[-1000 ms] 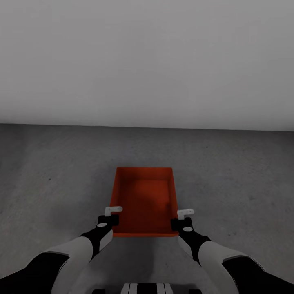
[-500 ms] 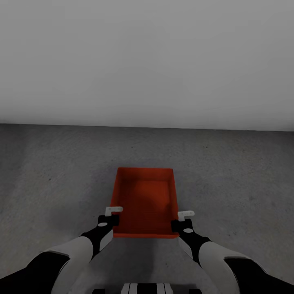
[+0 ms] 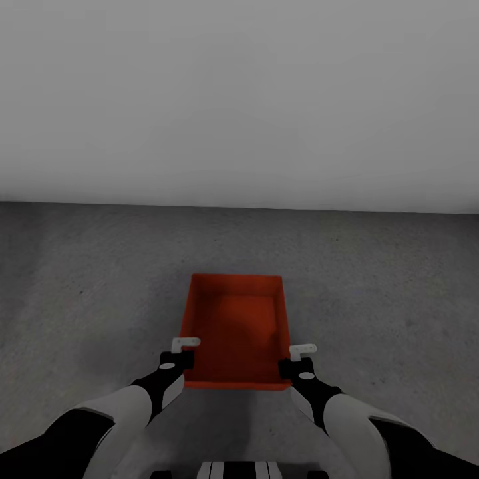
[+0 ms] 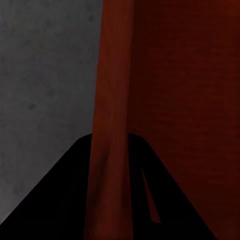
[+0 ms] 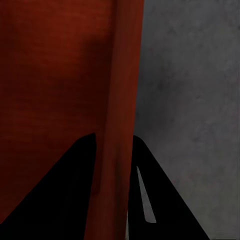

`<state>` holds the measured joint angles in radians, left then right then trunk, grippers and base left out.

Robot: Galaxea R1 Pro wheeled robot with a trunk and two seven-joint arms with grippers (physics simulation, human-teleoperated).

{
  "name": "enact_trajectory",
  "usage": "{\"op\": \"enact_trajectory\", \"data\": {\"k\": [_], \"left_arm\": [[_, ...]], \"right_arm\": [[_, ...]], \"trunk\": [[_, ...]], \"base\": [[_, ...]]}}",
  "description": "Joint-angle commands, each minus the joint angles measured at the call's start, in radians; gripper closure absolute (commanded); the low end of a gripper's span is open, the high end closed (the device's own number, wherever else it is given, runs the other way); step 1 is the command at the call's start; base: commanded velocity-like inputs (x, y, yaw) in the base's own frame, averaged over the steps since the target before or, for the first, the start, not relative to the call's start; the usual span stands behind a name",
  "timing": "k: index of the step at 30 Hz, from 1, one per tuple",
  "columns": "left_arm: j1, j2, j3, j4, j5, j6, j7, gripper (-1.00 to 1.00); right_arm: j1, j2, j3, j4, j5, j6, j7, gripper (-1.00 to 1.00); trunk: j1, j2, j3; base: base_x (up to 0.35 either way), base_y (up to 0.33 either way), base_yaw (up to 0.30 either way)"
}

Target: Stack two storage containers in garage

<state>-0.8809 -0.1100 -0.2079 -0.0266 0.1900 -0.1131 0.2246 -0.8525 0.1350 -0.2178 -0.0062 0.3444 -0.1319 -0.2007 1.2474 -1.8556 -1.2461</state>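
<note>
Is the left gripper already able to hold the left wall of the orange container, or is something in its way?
Likely yes. The left gripper sits at the storage container, and the left wrist view shows its dark fingers on both sides of the thin wall, nothing between.

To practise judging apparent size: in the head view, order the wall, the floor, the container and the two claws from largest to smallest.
1. Floor
2. Wall
3. Container
4. Left claw and right claw look alike.

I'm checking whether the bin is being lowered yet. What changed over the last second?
Almost nothing: the storage container dropped very slightly toward the concrete floor. The left gripper and right gripper stay clamped on its side walls; the camera held still.
</note>
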Motion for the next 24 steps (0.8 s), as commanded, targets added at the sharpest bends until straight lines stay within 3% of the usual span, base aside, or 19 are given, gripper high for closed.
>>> {"op": "enact_trajectory", "data": {"k": [1,5,6,9,10,11,24], "left_arm": [[-0.001,0.0,-0.003,-0.005,0.004,-0.01,0.009,1.0],[-0.001,0.0,-0.013,-0.003,0.018,-0.009,0.009,1.0],[-0.001,0.0,0.151,-0.012,-0.089,-0.02,0.009,1.0],[-0.001,0.0,0.151,-0.012,-0.089,-0.017,0.01,1.0],[-0.001,0.0,0.151,-0.012,-0.089,-0.017,0.01,1.0],[-0.001,0.0,0.151,-0.012,-0.089,-0.016,0.01,-1.0],[-0.001,0.0,0.151,-0.012,-0.089,-0.016,0.01,-1.0]], "right_arm": [[0.0,0.0,-0.003,0.005,0.004,0.003,-0.006,1.0],[0.0,0.0,-0.052,0.005,0.054,0.006,-0.006,1.0],[0.0,0.0,0.425,0.005,-0.412,0.011,-0.006,1.0],[0.0,0.0,0.425,0.005,-0.412,0.011,-0.006,1.0],[0.0,0.0,0.425,0.005,-0.412,0.011,-0.006,-1.0],[0.0,0.0,0.425,0.005,-0.412,0.011,-0.006,-1.0],[0.0,0.0,0.425,0.005,-0.412,0.011,-0.006,-1.0]], "trunk": [[0.0,0.0,0.0],[0.0,0.0,0.0],[0.0,0.0,0.0],[0.0,0.0,0.0],[0.0,0.0,0.0],[0.0,0.0,0.0],[0.0,0.0,0.0]], "base": [[0.0,0.0,0.0],[0.0,0.0,0.0],[0.0,0.0,0.0],[0.0,0.0,0.0],[0.0,0.0,0.0],[0.0,0.0,0.0],[0.0,0.0,0.0]]}}
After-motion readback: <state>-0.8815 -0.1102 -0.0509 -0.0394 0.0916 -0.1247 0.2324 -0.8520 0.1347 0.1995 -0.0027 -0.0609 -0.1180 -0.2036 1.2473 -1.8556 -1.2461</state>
